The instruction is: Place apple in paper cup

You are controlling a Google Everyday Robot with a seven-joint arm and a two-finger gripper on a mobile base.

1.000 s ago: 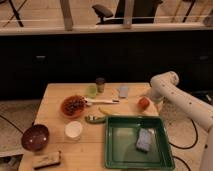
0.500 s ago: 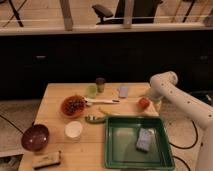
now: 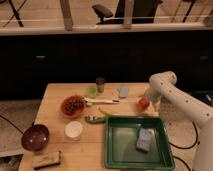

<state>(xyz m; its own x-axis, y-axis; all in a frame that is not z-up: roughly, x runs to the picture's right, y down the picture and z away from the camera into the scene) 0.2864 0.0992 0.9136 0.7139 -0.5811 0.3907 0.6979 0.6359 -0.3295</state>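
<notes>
The apple is a small orange-red fruit lying on the wooden table near its right edge, just above the green tray. My gripper is down at the apple's right side, at the end of the white arm that comes in from the right. I cannot see whether it touches the apple. The paper cup is short and white. It stands upright at the front left of the table, far from the gripper.
A green tray holding a grey sponge fills the front right. An orange bowl of dark bits, a maroon bowl, a brown block, a pale green round thing, a dark cup and a white utensil lie around.
The arm has edged very slightly left beside the apple. The apple and the cup have not moved.
</notes>
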